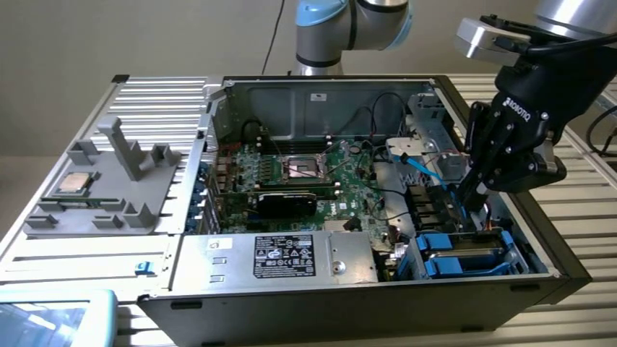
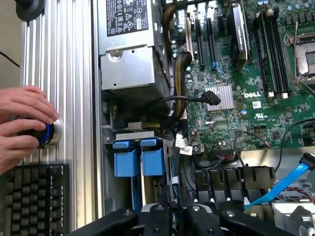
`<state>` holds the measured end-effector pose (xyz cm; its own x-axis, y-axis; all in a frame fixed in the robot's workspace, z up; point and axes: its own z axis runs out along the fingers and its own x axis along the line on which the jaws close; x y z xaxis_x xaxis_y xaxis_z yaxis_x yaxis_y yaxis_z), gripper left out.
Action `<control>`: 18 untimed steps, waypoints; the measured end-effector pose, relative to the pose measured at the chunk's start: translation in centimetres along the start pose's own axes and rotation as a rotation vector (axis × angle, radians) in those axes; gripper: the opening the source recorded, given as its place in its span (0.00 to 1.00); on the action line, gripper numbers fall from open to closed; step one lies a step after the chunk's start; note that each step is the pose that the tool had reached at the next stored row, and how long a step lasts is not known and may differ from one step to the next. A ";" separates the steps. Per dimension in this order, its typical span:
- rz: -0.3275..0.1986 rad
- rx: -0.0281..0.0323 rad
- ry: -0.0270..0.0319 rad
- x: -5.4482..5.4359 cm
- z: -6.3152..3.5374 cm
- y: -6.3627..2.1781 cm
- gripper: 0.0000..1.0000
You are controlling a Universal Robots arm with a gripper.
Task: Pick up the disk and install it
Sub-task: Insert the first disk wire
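End effector (image 1: 472, 199) reaches down into the open case, fingers drawn narrow, whether gripping I can't tell; the disk (image 1: 464, 254), blue-framed, sits in its bay at the case's corner, just below the fingertips.

The open computer case (image 1: 386, 181) lies on the bench (image 1: 97, 253). Inside it, the motherboard (image 1: 308, 181) sits at centre, the power supply (image 1: 279, 256) at 6 o'clock, and the drive bay (image 1: 463, 253) at 4 o'clock. The claw (image 1: 472, 206) reaches into the case just above the drive bay. A parts tray (image 1: 106, 188) lies at 9 o'clock outside the case and carries a processor chip (image 1: 74, 183).
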<state>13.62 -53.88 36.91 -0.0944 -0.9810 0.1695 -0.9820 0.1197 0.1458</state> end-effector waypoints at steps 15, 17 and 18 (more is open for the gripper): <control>0.001 0.0100 -0.0023 0.1 0.07 0.37 0.16; 0.001 0.0101 -0.0023 0.1 0.07 0.37 0.16; 0.001 0.0101 -0.0023 0.1 0.07 0.38 0.16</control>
<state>13.23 -53.90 36.91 -0.0961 -0.9812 0.1675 -0.9835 0.1195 0.1358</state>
